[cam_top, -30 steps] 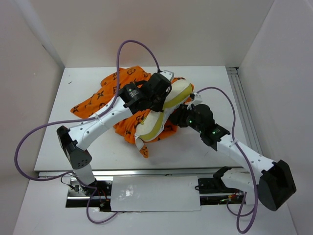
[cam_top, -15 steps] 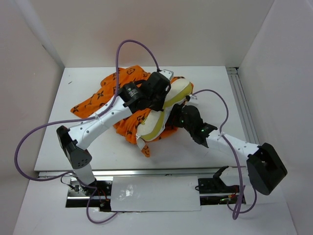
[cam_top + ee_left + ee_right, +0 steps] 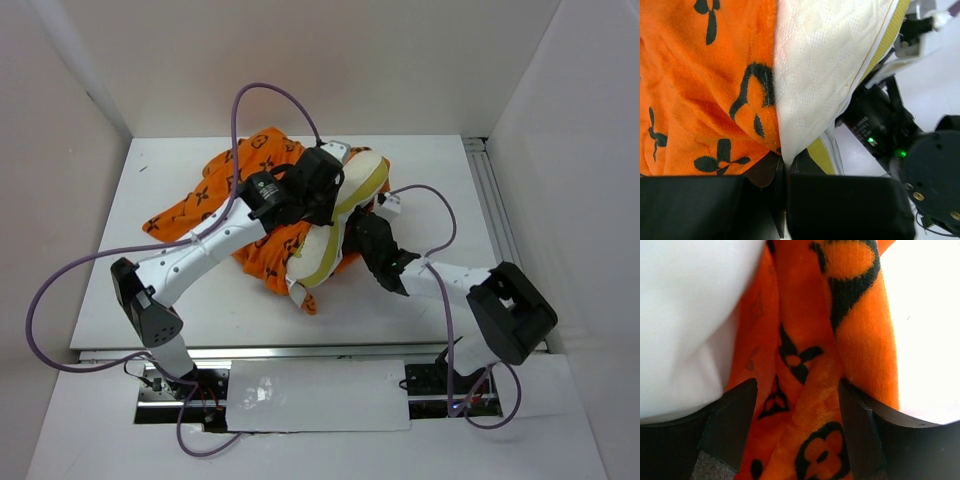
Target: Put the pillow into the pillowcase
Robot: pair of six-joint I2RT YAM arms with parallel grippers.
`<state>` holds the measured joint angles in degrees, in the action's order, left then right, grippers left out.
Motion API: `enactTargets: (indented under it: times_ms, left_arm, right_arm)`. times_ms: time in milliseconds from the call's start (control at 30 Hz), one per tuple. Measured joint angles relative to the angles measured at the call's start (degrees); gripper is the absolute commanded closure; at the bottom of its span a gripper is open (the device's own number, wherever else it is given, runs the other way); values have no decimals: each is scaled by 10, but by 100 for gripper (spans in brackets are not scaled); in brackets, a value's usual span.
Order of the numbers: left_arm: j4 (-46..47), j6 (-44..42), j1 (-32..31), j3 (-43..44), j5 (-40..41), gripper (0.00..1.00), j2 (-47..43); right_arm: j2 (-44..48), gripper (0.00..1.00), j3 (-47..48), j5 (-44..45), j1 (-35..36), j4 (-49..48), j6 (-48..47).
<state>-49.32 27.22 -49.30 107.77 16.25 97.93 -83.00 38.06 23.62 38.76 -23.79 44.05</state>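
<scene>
The cream-white pillow (image 3: pixel 335 225) with a yellow-green piped edge lies slanted over the crumpled orange pillowcase (image 3: pixel 225 190) at the table's middle. My left gripper (image 3: pixel 325 188) is shut on the pillow's edge. In the left wrist view its jaws (image 3: pixel 785 162) pinch the white pillow (image 3: pixel 825 65) right beside the orange pillowcase (image 3: pixel 705 75). My right gripper (image 3: pixel 362 235) is pressed in under the pillow's right side. In the right wrist view it (image 3: pixel 797 385) is open with folds of the pillowcase (image 3: pixel 810 405) between its fingers (image 3: pixel 730 415); the pillow (image 3: pixel 685 315) bulges at the left.
White walls close the table (image 3: pixel 440 180) on the left, back and right. A metal rail (image 3: pixel 500 220) runs along the right edge. Purple cables loop above both arms. The right arm's body (image 3: pixel 900 150) sits close beside the left gripper.
My right arm has folded and pushed its gripper left, in under the pillow. My left gripper has shifted slightly away with the pillow, whose lower end moved a little.
</scene>
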Motion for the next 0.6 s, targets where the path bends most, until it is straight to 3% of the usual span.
enactTargets:
  times_ms: [67,133,200,233,267,300,433,600]
  left_arm:
    - [2,0,2,-4,-3,100,-3]
    - [5,0,3,-8,-6,100,-6]
    - [5,1,2,-11,-16,100,-9]
    - [5,1,1,-13,-19,100,-10]
    - [5,2,1,-15,-20,100,-12]
    - [6,2,1,-17,-20,100,-14]
    - [7,24,3,-18,7,100,-17]
    - [-3,72,47,7,15,100,17]
  right_arm:
    - [-23,33,12,3,0,-7,3]
    - [-47,54,19,2,0,-23,9]
    - [-64,68,25,-1,1,-29,19]
    - [-69,86,28,-2,1,-28,21]
    - [-71,96,31,-2,2,-25,22]
    - [-71,100,36,-2,2,-18,26]
    - [-56,100,48,1,2,26,22]
    - [49,100,27,-24,-28,161,6]
